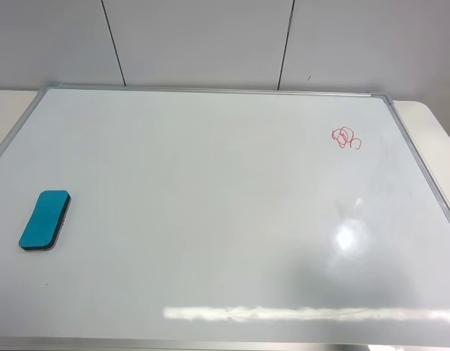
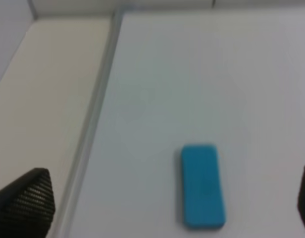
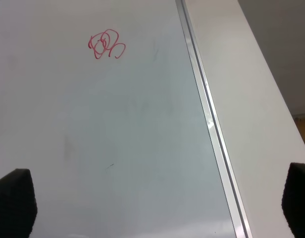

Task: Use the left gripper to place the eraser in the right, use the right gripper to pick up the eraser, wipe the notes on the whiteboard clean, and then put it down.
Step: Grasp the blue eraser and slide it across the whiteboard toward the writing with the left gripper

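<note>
The whiteboard point(image 1: 210, 219) lies flat on a pale table point(image 1: 6, 110) and fills almost all of the high view, where no arm is visible. The eraser point(image 1: 44, 220) rests on the board near its left edge, teal side up, with its long side almost parallel to the frame point(image 1: 17, 121). The notes point(image 1: 346, 138), a small red scribble, are far from it, near the right far corner. The left end effector point(image 2: 167, 201) hangs above the board and looks down on the eraser point(image 2: 203, 192). It is wide open: its two black tips show only at opposite edges of the blurred wrist view, and the eraser lies lower between them, touched by neither. One tip is over the frame point(image 2: 93, 124) and the table point(image 2: 43, 99). The right end effector point(image 3: 156, 201) is also spread wide and holds nothing. It hangs above the board beside the right frame point(image 3: 207, 114), with the notes point(image 3: 106, 44) ahead of it and one tip over the table point(image 3: 241, 99).
</note>
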Controlling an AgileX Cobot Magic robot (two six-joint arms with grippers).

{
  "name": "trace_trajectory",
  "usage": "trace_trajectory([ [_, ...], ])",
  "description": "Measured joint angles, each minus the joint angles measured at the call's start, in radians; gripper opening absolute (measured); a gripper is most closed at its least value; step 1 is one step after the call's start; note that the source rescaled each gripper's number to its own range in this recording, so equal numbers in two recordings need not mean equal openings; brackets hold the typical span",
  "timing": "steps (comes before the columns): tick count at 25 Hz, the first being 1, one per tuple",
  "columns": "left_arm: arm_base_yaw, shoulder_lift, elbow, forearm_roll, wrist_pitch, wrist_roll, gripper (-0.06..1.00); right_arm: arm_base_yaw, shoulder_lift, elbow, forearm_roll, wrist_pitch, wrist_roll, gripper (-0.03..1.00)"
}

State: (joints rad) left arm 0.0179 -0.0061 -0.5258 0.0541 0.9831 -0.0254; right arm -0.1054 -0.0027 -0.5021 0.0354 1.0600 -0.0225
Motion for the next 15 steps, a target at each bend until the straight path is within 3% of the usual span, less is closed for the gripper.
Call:
trace_trajectory([
  [8, 0.0, 0.0, 0.074, -0.054, -0.23, 0.002, 1.0, 0.0, 0.0, 0.0, 0.0, 0.0, 0.0, 1.0],
  [15, 0.0, 0.0, 0.081, -0.054, -0.262, 0.003, 1.0, 0.0, 0.0, 0.0, 0.0, 0.0, 0.0, 1.0],
])
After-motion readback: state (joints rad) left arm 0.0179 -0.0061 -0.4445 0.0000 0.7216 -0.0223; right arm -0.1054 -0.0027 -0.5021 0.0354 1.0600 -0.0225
